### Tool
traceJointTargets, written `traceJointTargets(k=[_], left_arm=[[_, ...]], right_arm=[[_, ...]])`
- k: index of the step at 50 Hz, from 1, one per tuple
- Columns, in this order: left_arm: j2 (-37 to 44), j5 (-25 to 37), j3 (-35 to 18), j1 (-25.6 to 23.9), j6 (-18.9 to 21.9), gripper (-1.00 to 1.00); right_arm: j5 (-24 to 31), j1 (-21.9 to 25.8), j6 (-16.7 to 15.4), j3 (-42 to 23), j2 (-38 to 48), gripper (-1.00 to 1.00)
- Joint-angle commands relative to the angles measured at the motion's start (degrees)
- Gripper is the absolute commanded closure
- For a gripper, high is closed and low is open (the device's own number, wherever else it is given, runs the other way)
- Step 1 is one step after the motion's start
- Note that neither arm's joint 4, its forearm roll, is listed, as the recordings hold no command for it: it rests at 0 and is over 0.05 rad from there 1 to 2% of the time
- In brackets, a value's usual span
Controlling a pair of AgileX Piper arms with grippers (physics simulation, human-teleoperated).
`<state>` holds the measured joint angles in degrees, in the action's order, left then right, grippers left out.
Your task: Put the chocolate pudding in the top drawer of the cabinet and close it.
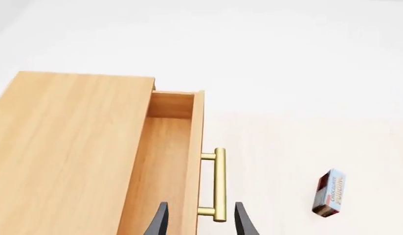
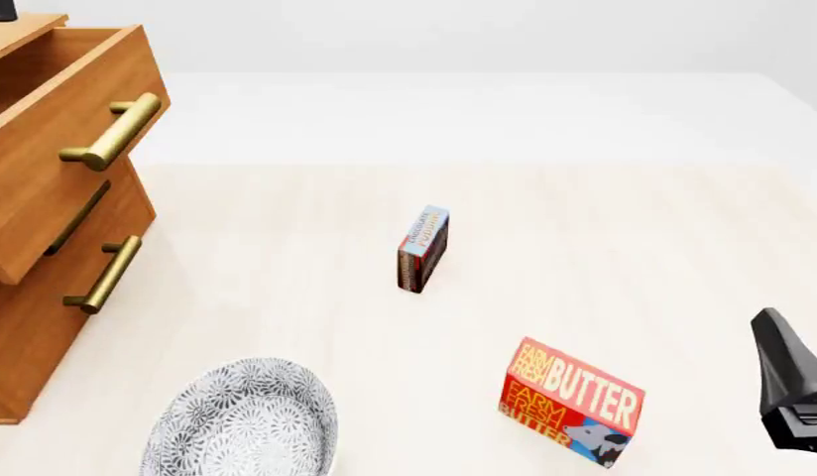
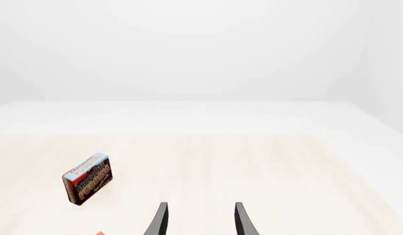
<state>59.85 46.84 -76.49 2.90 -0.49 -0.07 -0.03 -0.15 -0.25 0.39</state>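
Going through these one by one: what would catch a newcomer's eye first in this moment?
The orange-brown cabinet at the table's left, its top drawer already pulled open. Next, the chocolate pudding standing on edge alone mid-table, and the red butter box nearer the arms. The left hand is open beside the drawer's brass handle, holding nothing.

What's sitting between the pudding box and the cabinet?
Nothing: the front view shows bare table between the chocolate pudding and the cabinet.
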Motion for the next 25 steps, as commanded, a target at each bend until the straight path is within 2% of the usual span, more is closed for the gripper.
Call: traceJointTargets(k=[1, 9, 16, 25], left_arm=[[3.46, 2.61, -2.31, 0.0, 0.47, -1.0], [5.08, 3.73, -1.62, -0.2, -0.09, -1.0], [6.96, 6.46, -4.36, -0.9, -0.1, -1.0], [8.03, 7.7, -3.45, -0.94, -0.08, -1.0]], right_arm=[[0.0, 0.02, 0.06, 0.0, 0.01, -1.0], [0.0, 0.02, 0.06, 0.0, 0.01, -1.0], [0.0, 0.02, 0.06, 0.0, 0.01, -1.0], [0.0, 0.02, 0.06, 0.0, 0.01, -1.0]])
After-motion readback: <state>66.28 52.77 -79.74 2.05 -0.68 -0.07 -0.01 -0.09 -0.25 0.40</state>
